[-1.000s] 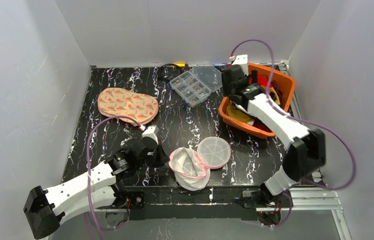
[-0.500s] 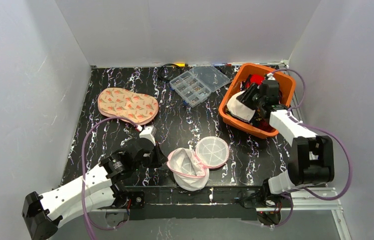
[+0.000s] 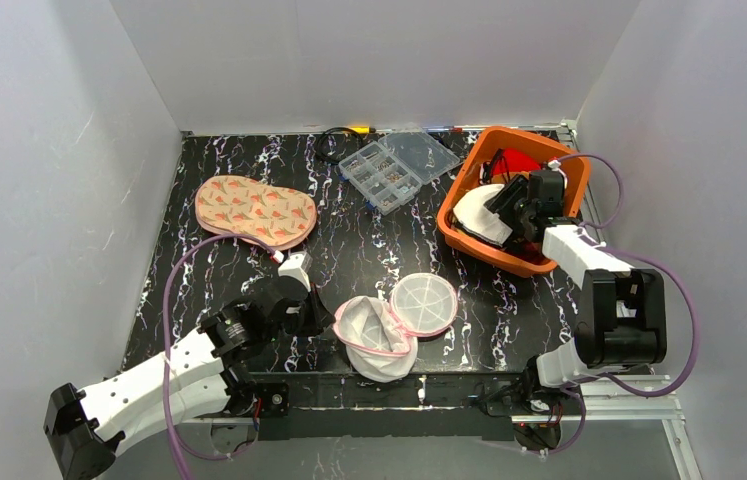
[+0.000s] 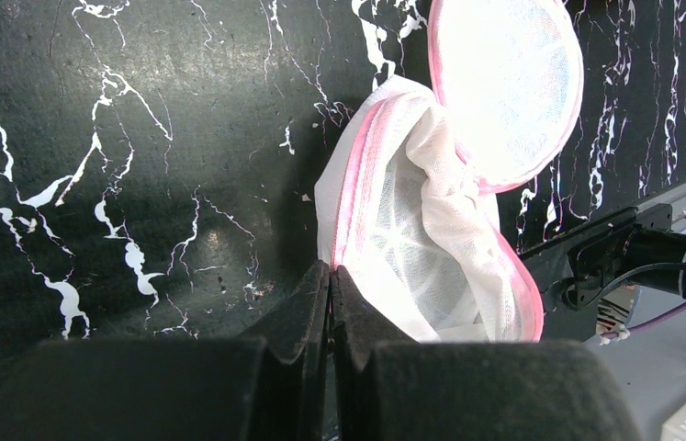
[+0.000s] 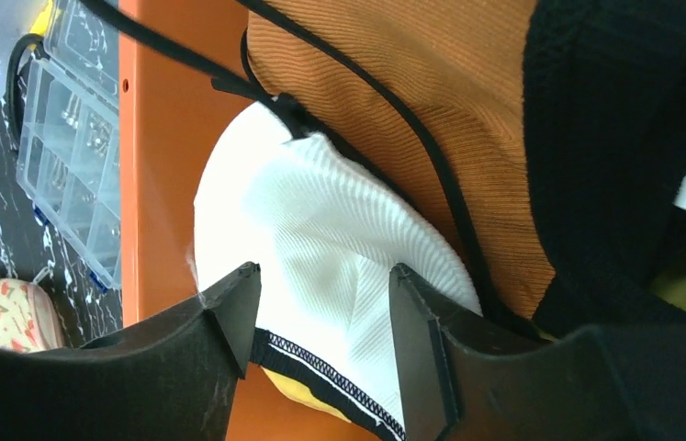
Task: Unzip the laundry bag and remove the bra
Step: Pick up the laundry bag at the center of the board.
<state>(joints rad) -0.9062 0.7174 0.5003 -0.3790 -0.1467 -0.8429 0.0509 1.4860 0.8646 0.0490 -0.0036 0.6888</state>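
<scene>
The laundry bag (image 3: pixel 374 335) lies on the table (image 3: pixel 199 280) at the middle of the near edge. It is unzipped: its round ribbed lid (image 3: pixel 426 303) is folded out flat toward the right, joined to the pod at one side. The pink zip rim gapes, and the left wrist view shows only white mesh inside the bag (image 4: pixel 412 239).

The left gripper (image 3: pixel 324 315) sits low at the bag's left side. Its jaws are pressed together, and their tips (image 4: pixel 330 271) meet the pink rim. Whether they pinch the zip pull or any mesh cannot be told.

The right gripper (image 3: pixel 499 207) reaches into the orange bin (image 3: pixel 457 195) at the far right corner. The bra (image 3: pixel 474 212), a white ribbed cup with a black edge and thin black straps, lies in the bin against its left wall. In the right wrist view the jaws stand partly apart (image 5: pixel 320 285) with the bra (image 5: pixel 320 211) between them. Whether they press on it cannot be told. Behind the bra lie orange ribbed cloth (image 5: pixel 467 110) and black cloth (image 5: pixel 614 138).

A clear box (image 3: pixel 389 168) lies open near the far edge, left of the bin. A black cable (image 3: pixel 329 147) is coiled just beside it at the far edge. A peach patterned pad (image 3: pixel 254 210) lies toward the far left, well apart from the bag.
</scene>
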